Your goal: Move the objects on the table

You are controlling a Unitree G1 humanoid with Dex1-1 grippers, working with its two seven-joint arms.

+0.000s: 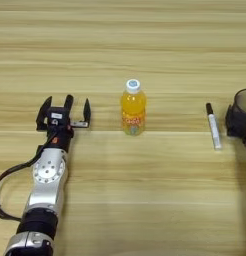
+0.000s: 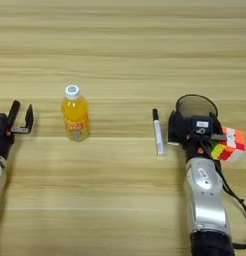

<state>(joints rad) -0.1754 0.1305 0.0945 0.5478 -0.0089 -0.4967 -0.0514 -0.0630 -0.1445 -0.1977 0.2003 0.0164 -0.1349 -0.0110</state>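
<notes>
The table (image 1: 145, 45), pale grained planks, fills both views. The 2 silver-and-black arms reach in from the near edge, 1 at each side. The left gripper (image 1: 64, 111) rests on the wood well left of the bottle, its black fingers (image 1: 87, 111) spread wide with nothing between them. The right gripper (image 2: 187, 129) sits against the near side of the black mesh cup (image 2: 196, 106), which stands upright just behind it; whether its fingers grip the cup cannot be told. The orange juice bottle (image 1: 133, 108) stands upright near the middle, white cap on top. The puzzle cube (image 2: 228, 144) lies just beside the right wrist, on its right. The marker (image 2: 158, 132) lies flat between bottle and cup, black cap pointing away.
</notes>
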